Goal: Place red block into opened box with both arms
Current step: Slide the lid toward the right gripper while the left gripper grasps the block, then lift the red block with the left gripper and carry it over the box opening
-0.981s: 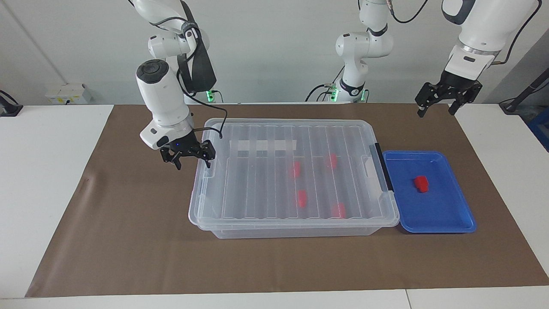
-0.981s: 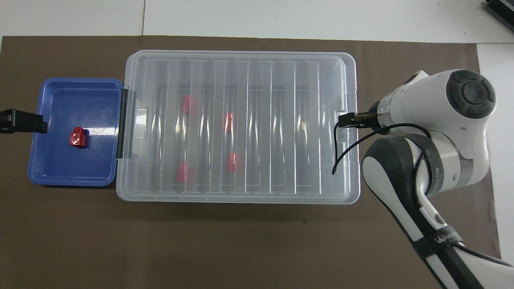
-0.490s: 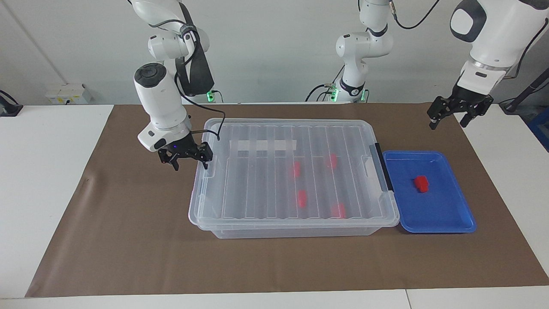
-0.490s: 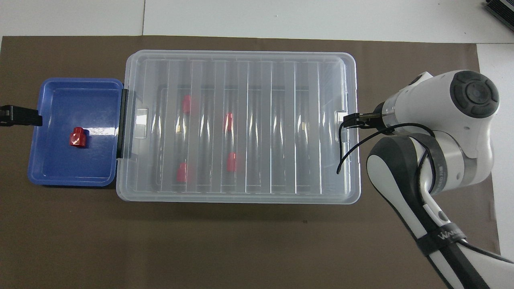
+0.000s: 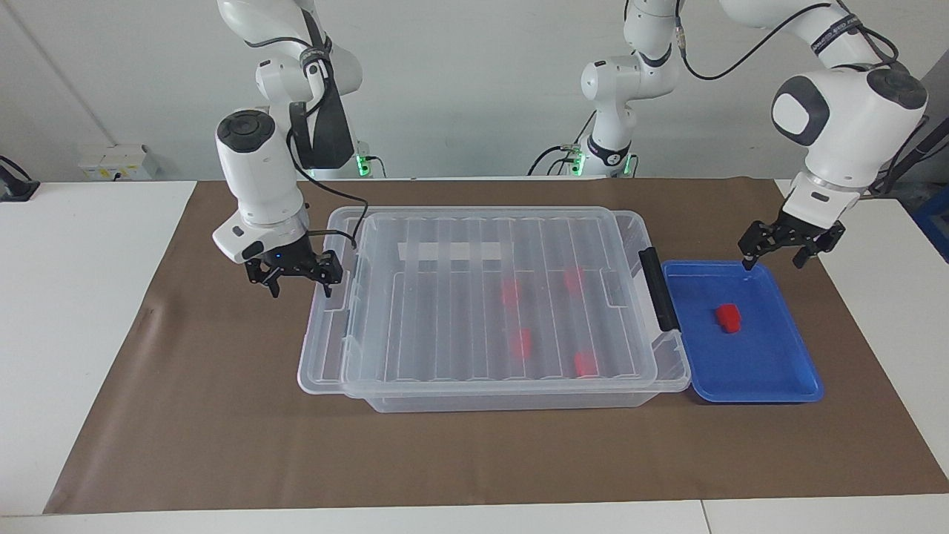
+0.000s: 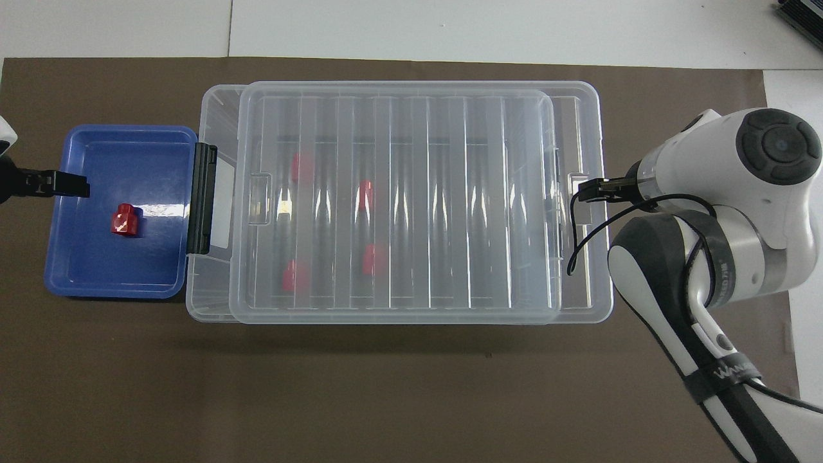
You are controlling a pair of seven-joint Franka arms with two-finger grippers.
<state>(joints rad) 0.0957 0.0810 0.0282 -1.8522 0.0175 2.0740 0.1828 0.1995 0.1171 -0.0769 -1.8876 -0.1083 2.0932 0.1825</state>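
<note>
Since a second ago our right tool (image 5: 296, 276), fingers spread, hooks the lid (image 5: 489, 297) sideways off the box (image 5: 511, 400); we keep dragging level. Left tool (image 5: 786, 248), spread and empty, hovers over the blue tray (image 5: 801, 386).

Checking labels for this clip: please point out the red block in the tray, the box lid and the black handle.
red block (image 5: 728, 317): facing view, its top face.
lid (image 6: 392, 193): overhead view, middle of its ribbed top.
handle (image 6: 202, 198): overhead view, middle of the black bar.

5 red blocks (image 5: 728, 317) – 1 box (image 5: 511, 400), 1 lid (image 5: 474, 297), 1 tray (image 5: 749, 382), 2 arms (image 5: 256, 170)
</note>
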